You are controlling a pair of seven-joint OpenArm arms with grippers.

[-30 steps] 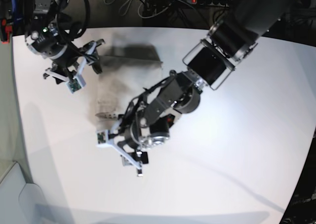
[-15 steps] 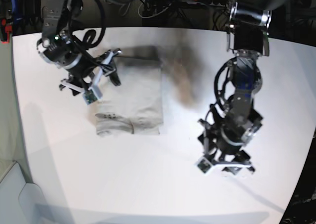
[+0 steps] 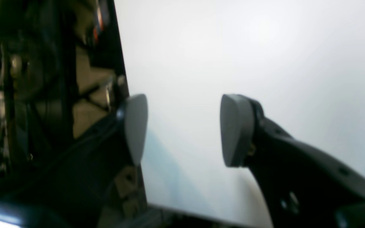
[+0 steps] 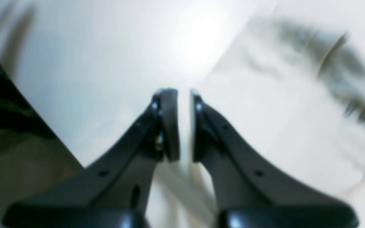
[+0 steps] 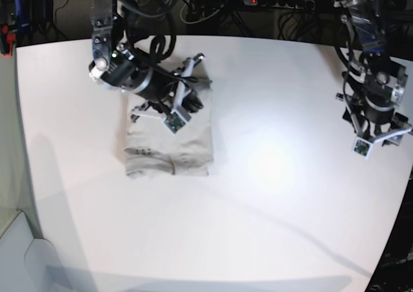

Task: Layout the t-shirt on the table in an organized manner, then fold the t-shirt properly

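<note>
We see the folded t-shirt (image 5: 169, 144) lying toward the table's (image 5: 271, 227) far left part, its far end hidden under the right gripper (image 4: 184, 125), whose pads are nearly pressed together over blurred cloth, pinching nothing we can make out. By the right edge, the left gripper (image 3: 182, 128) hangs spread and empty.

The right arm (image 5: 139, 76) hides the t-shirt's (image 5: 169, 147) top edge (wrist views blurred).

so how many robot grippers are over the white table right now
2. The right gripper, jaws nearly together, is over the folded beige-grey cotton t-shirt at the smooth white table's far left in the base view. The left gripper, jaws apart, hovers near the right edge.
</note>
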